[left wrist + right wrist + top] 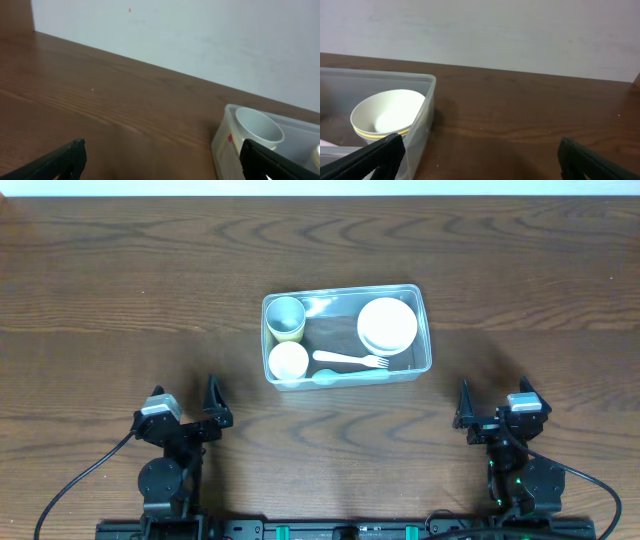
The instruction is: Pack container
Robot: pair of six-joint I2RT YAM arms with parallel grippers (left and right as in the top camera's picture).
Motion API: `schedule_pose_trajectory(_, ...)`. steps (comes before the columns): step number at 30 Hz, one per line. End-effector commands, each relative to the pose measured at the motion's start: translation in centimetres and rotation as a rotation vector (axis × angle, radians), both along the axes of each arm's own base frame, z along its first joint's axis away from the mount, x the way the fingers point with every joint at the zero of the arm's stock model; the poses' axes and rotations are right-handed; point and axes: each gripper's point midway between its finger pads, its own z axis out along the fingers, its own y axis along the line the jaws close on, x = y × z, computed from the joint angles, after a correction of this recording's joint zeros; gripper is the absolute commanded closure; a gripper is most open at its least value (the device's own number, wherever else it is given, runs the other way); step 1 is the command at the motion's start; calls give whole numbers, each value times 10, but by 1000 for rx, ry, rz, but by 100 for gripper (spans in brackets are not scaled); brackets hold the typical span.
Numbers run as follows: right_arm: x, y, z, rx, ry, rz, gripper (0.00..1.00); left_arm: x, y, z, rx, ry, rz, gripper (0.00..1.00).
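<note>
Left gripper (185,392), right gripper (493,392): fingers spread, empty, short of container (426,330) holding cups (286,318), bowls (387,324), fork (350,360). Packing looks complete; best keep clear, no nudging.

Clear container (340,291) holds white bowls (387,325), a yellow-green cup (288,330), on brown wood-grain table (120,300).

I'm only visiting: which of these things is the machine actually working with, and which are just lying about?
Part of the job:
container, holding green cup, white cup, stacked bowls, fork, teal spoon; left gripper and right gripper, both open.

Just there:
wooden table, white wall.
</note>
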Motion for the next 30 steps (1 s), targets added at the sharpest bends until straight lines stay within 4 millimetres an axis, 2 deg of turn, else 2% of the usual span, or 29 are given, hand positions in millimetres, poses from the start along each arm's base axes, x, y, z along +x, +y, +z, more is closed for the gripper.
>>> schedule_pose_trajectory(1,0,0,-1,-12,1,0,1,-1,-3,-16,-6,53,-17,2)
schedule_pose_trajectory(5,0,0,-1,-12,1,0,1,-1,-3,-16,-54,50,-10,2)
schedule_pose_trajectory(30,0,0,-1,-12,1,0,1,-1,-3,-17,-53,52,-9,2)
